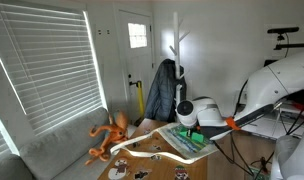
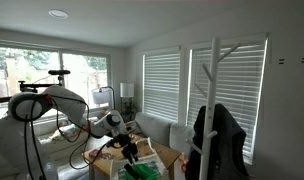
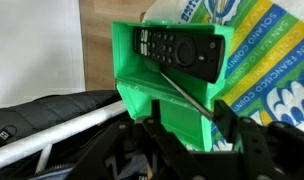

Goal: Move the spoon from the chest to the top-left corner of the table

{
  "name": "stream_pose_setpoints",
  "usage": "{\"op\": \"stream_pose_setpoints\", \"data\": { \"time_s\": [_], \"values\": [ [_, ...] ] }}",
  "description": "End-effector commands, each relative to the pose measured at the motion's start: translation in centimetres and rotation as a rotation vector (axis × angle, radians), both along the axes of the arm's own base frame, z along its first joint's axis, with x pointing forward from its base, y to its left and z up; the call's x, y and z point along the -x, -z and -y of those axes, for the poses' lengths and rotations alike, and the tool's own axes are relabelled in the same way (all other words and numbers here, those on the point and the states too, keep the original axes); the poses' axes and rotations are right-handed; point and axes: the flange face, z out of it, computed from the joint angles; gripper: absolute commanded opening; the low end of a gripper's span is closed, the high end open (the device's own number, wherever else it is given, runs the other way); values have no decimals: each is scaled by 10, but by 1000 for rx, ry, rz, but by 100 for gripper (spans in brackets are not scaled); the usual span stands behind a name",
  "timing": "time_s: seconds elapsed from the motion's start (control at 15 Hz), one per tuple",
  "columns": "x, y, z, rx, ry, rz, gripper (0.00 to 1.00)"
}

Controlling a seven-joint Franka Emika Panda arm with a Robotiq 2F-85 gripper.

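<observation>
Spoon first: the thin dark rod [image 3: 187, 90] lying slantwise in the far compartment of the green chest is, I think, its handle, though the wrist view is too coarse for me to make out a bowl.

Largest in the room is the long grey sofa [image 1: 52, 150], set under white slatted blinds [image 1: 42, 70] at the left in an exterior view. Next to it stands the brown wooden-topped table [image 3: 97, 40], with small things spread over it. My white arm [image 1: 277, 85] reaches in over the table from the right. A white coat stand hung with a dark jacket [image 2: 217, 140] stands beyond the table, by the wall.

An orange plush toy with long legs [image 1: 110, 135] sits at the table's left side, close to the sofa. A blue and white printed bag [image 3: 267, 70] lies spread under the chest.

The green plastic chest [image 3: 127, 60] stands open-topped on the table, directly under my wrist. A black remote control [image 3: 182, 48] lies flat in its far compartment, buttons up.

My gripper [image 3: 182, 115] hangs low over the chest's near wall. Its dark fingers [image 3: 227, 112] are part open, one on each side of the near compartment, and grasp nothing. The rod lies between them, its right end close to the right finger.
</observation>
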Motion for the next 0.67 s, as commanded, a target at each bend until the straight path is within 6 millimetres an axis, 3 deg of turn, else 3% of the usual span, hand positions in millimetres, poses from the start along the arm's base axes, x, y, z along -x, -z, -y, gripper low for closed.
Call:
{"op": "stream_pose_setpoints", "data": {
  "time_s": [0.0,0.13,0.27,0.33,0.4,0.6],
  "values": [
    [1,4,4,33,-16,-13,59],
    [0,5,4,38,-22,-17,62],
    [0,5,3,41,-24,-19,56],
    [0,5,3,42,-26,-20,47],
    [1,4,3,44,-25,-19,30],
    [0,3,3,46,-23,-18,8]
  ]
}}
